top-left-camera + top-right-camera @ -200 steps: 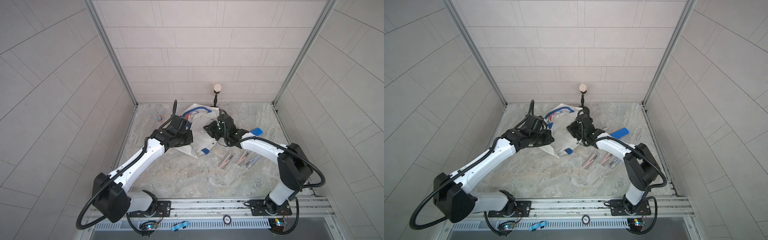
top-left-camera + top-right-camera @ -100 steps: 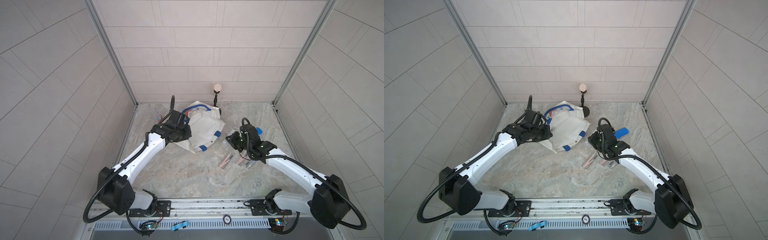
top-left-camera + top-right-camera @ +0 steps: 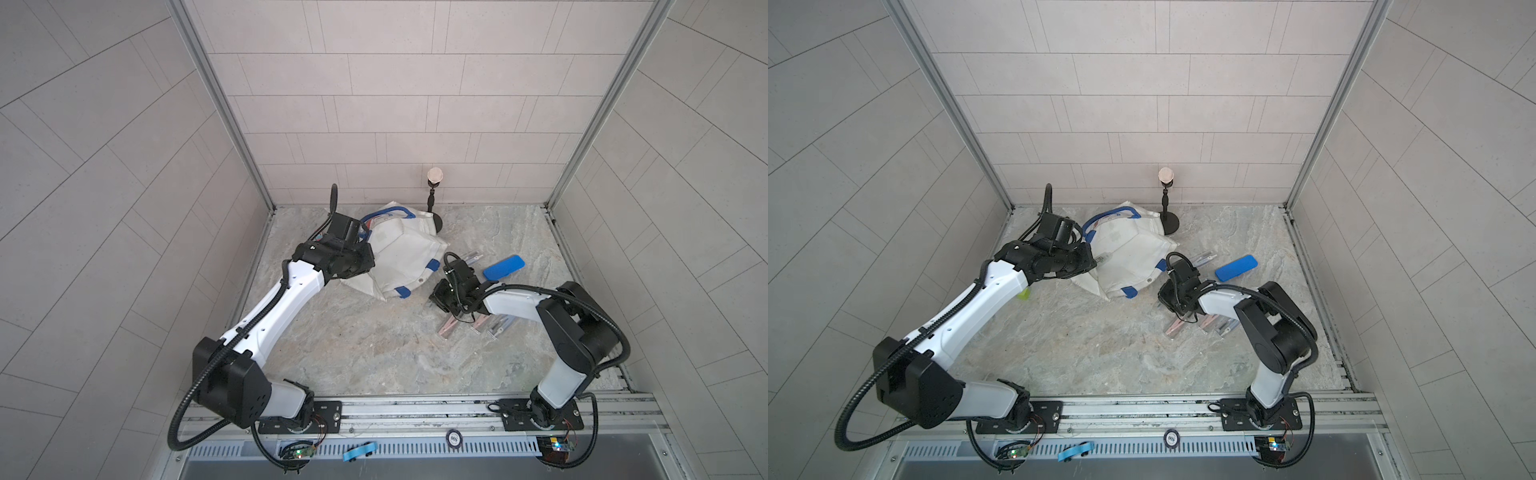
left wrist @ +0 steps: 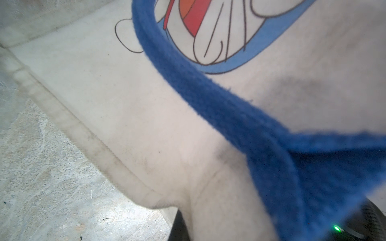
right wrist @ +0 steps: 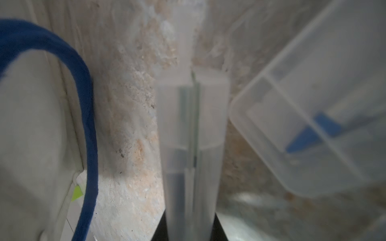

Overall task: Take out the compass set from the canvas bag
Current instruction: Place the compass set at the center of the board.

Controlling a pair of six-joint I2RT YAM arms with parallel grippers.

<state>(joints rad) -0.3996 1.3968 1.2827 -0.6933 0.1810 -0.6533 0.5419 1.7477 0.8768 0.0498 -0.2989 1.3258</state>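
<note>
Your right hand (image 3: 442, 299) is pinching one clear pack of the compass set (image 5: 192, 125). Its long axis runs straight out from the fingers, already outside the canvas bag (image 3: 399, 253) and over the worktop (image 3: 374, 353). The other packs (image 3: 451, 328) lie just on the near side of that hand, so a short set-down there looks likely, while your left hand (image 3: 365, 257) is pressed together on the bag's edge.

I'm watching the canvas bag (image 3: 401, 253) filling most of the left wrist view, the right arm (image 3: 515, 301) half covering the compass set (image 3: 446, 329)
</note>
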